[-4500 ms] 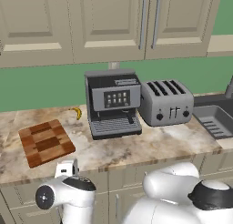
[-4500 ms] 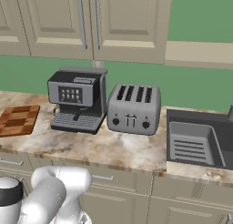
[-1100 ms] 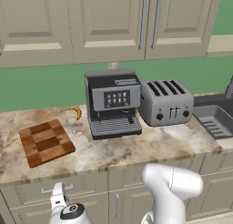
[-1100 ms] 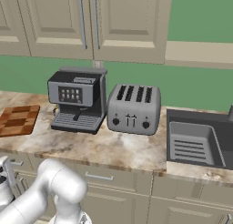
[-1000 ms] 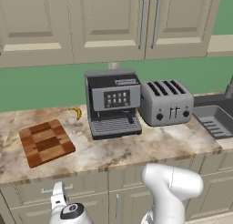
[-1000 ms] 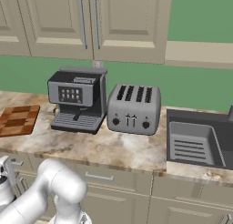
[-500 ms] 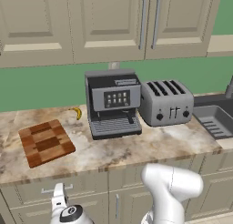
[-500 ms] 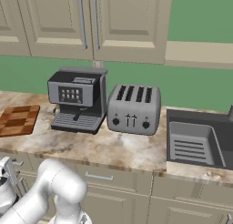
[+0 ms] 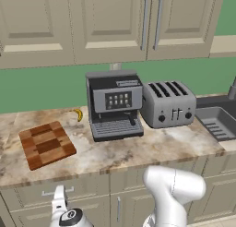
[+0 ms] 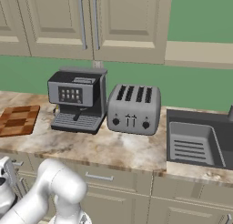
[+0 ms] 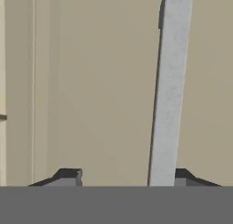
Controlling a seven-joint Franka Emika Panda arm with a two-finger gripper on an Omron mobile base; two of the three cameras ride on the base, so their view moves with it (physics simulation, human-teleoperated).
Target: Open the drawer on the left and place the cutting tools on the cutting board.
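The drawer [image 9: 27, 199] is the beige panel under the left end of the counter, and it is shut. Its silver bar handle [image 9: 57, 192] crosses the hand view as a long grey bar [image 11: 168, 82] against the drawer front [image 11: 91, 82]. My gripper [image 9: 59, 199] [image 11: 126, 176] is right at this handle, with the bar between its jaws, close to the right fingertip [image 11: 184, 175] and well apart from the left one. The checkered wooden cutting board [image 9: 46, 143] [image 10: 18, 119] lies on the counter above the drawer. The cutting tools are hidden.
A coffee machine [image 9: 114, 104] and a silver toaster [image 9: 168, 103] stand on the counter right of the board. A small banana [image 9: 79, 114] lies behind the board. The sink [image 10: 195, 141] is at the far right. Wall cabinets hang above.
Since the oldest frames my hand has dropped from counter-edge height down to the drawer front. Over the last second it has barely moved, and the drawer stays shut.
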